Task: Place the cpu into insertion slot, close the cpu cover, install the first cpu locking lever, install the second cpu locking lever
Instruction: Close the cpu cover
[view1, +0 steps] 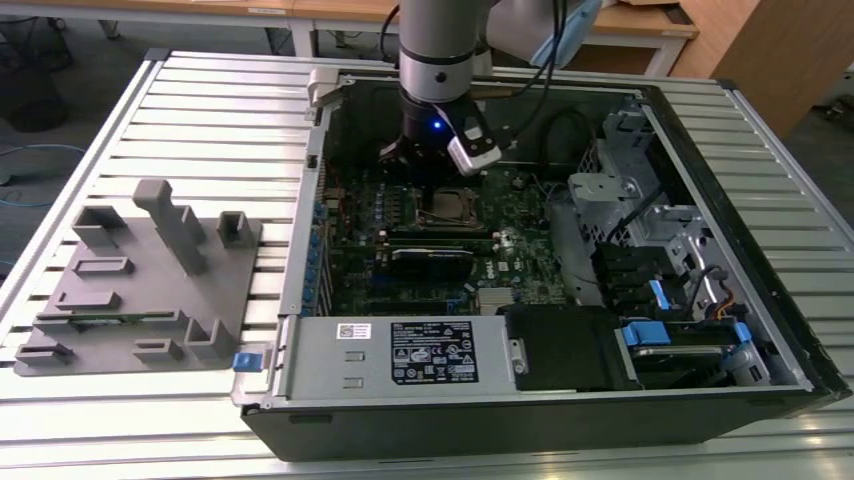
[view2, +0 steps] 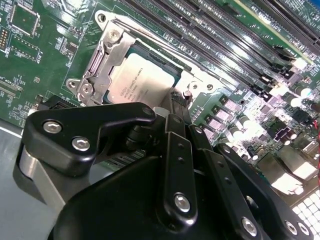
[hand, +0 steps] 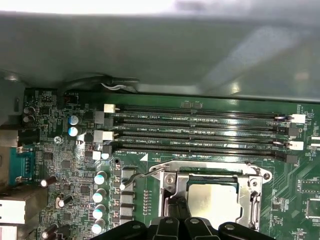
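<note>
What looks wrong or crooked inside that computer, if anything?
Nothing looks damaged or spilled. The cpu lies flat and square under the cpu cover, with the gripper close beside them. One thin wire lever juts out beside the cover; whether it is latched is unclear.

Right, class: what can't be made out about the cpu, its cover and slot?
Second wrist view: the hand hides one side of the cpu and cpu cover.
First wrist view: the picture's edge cuts off the insertion slot.
Exterior view: slot too small to show whether the cover is shut.
</note>
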